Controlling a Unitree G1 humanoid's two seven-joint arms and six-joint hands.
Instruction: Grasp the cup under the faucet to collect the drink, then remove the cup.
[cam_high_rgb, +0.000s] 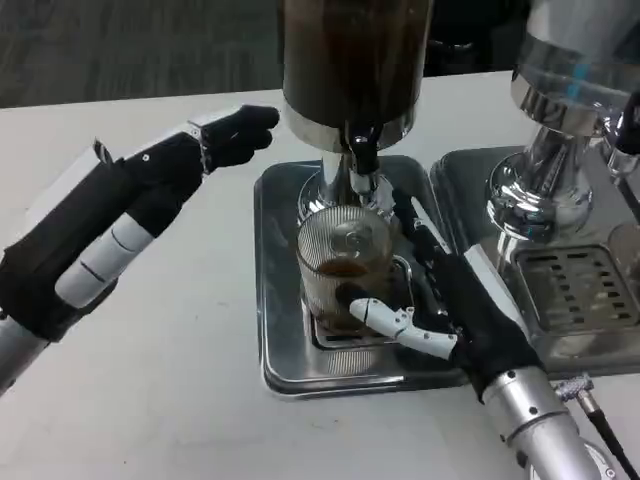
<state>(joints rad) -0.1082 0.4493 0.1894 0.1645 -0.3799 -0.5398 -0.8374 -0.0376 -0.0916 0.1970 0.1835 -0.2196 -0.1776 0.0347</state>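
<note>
A ribbed clear glass cup (343, 266) with brown drink in its bottom stands on the steel drip tray (282, 340), right under the black faucet (361, 150) of the dark drink dispenser (357, 60). My right hand (440, 300) wraps the cup from the right, with the thumb across its front and the other fingers along its far right side. My left hand (215, 140) hangs in the air to the left of the dispenser, clear of it, with its dark fingers stretched out toward it and nothing in them.
A second dispenser (560, 130) with a chrome base and its own grated tray (578, 290) stands at the right, close behind my right wrist. White table (170, 380) lies to the left and in front of the tray.
</note>
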